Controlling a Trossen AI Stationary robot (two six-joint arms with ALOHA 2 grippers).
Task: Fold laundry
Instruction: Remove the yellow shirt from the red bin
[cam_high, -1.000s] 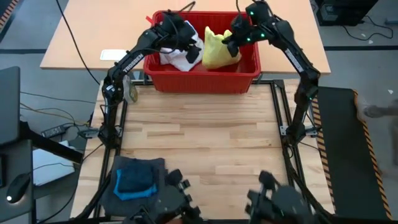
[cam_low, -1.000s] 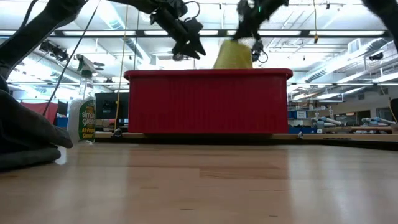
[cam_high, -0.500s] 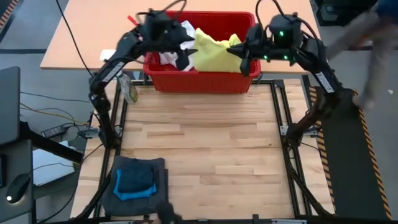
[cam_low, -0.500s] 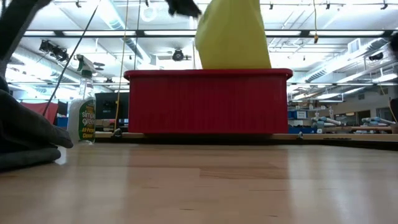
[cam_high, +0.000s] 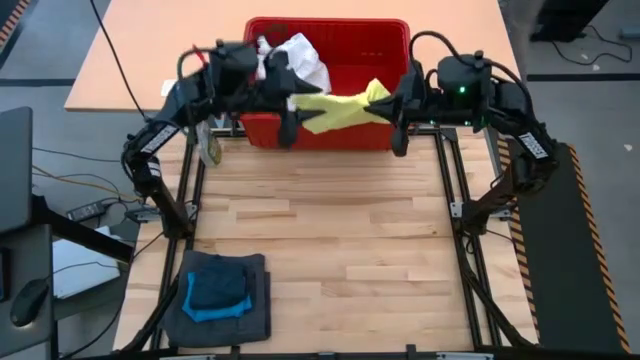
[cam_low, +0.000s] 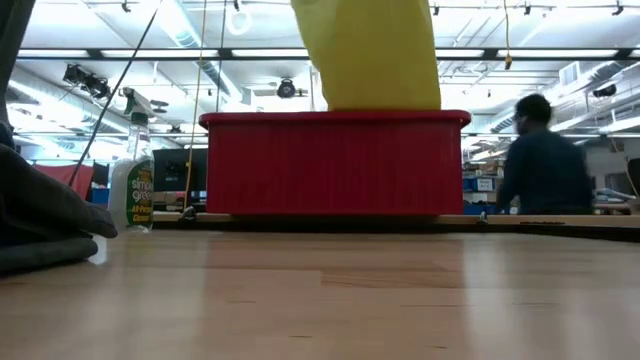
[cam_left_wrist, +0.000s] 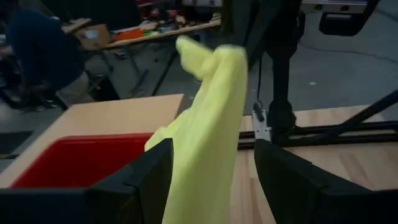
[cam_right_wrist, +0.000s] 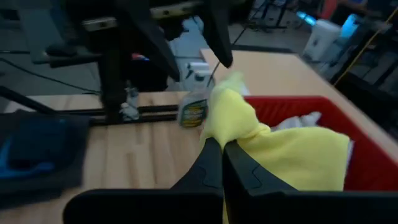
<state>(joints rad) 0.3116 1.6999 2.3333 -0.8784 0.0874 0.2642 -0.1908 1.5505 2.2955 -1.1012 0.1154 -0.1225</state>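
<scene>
A yellow garment (cam_high: 335, 105) hangs in the air over the near wall of the red basket (cam_high: 330, 22), stretched between both grippers. My right gripper (cam_high: 395, 105) is shut on its right end. My left gripper (cam_high: 288, 105) is open, its fingers standing on either side of the garment's left end (cam_left_wrist: 208, 124). In the low view the yellow garment (cam_low: 365, 55) rises above the basket (cam_low: 335, 165). A white garment (cam_high: 300, 58) lies in the basket. A folded stack of dark grey, bright blue and navy (cam_high: 215, 290) rests on the table's near left corner. My right gripper pinches a bunched fold of the yellow garment (cam_right_wrist: 217, 127) between its two shut fingers, coming level from the table's right. The cloth is lifted clear and trails slack toward the left gripper. My left gripper is open around the cloth; whether a finger (cam_left_wrist: 149, 171) touches it, I cannot tell.
A spray bottle (cam_high: 208, 145) stands by the basket's left near corner. Bare wooden table (cam_high: 330, 230) stretches between the basket and the near edge. A person (cam_low: 540, 150) shows in the room beyond the table's far side.
My right gripper has risen out of the basket and come toward the near edge, drawing the yellow garment up and clear. My left gripper has left the white garment, risen, and moved to the yellow garment's left end. The garment now hangs stretched between the two.
</scene>
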